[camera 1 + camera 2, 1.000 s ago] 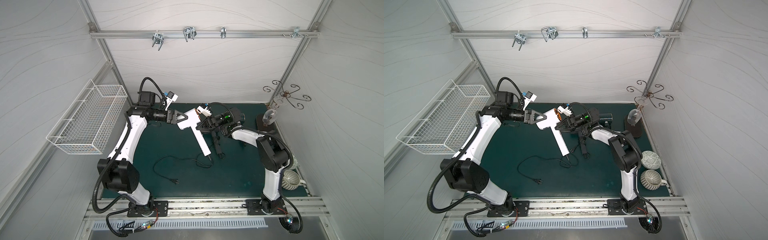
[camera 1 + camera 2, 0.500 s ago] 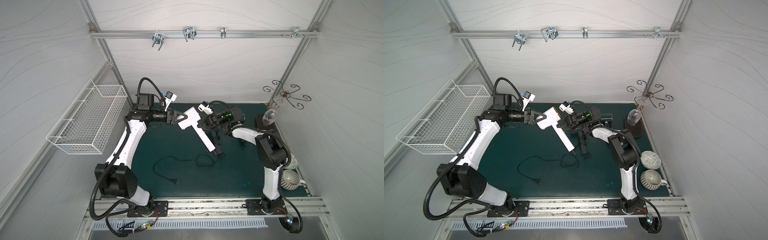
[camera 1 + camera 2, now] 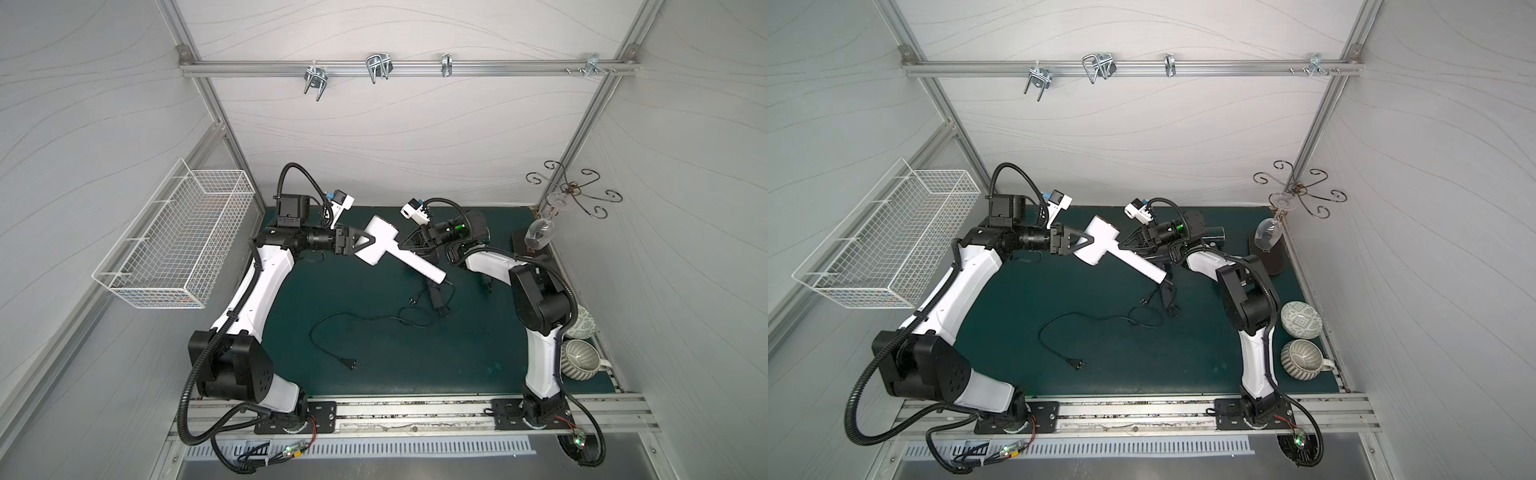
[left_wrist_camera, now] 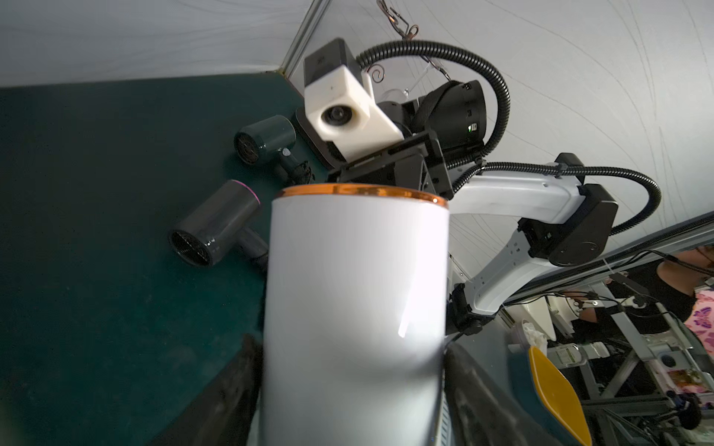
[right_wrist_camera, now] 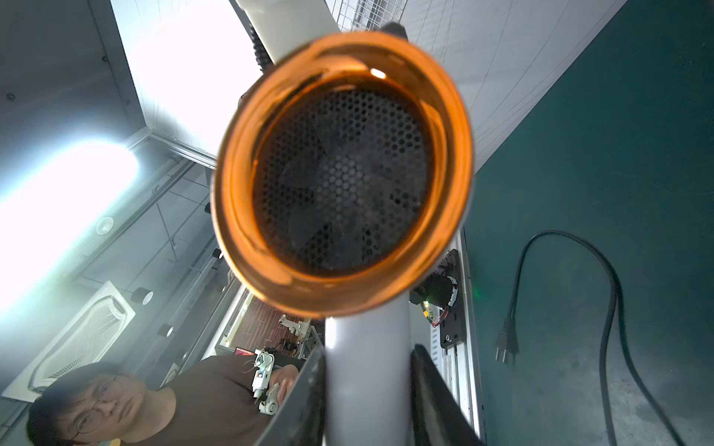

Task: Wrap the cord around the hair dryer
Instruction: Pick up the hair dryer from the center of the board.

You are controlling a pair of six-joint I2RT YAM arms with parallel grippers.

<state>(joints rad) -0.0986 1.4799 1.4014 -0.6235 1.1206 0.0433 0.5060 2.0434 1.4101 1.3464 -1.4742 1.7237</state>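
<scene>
White hair dryer (image 3: 376,245) is up off the table (image 3: 415,365), slung between both arms at the back of the cell. In both top views its handle runs from the barrel at 10 o'clock down to the butt at 4 o'clock.

Right hand (image 3: 404,247) is clamped on the top of the handle, just under the barrel; its wrist view shows the white shaft pinched between narrow-set fingers. Left hand (image 3: 368,244) comes in from 9 o'clock with its fingers set wide and close on either side of the barrel. Whether they're actually squeezing, I can't tell.

Now the cord (image 3: 374,318): it appears to drop from the butt and sprawl loose on the mat, with the plug (image 3: 351,364) lying flat at roughly 6 o'clock from the left hand and 7 o'clock from the right. Nothing is wound on yet.

The slack sits well below both hands. The left looks nearer the plug, the right nearer the butt, and the lower handle is bare, so there's room for turns there.
</scene>
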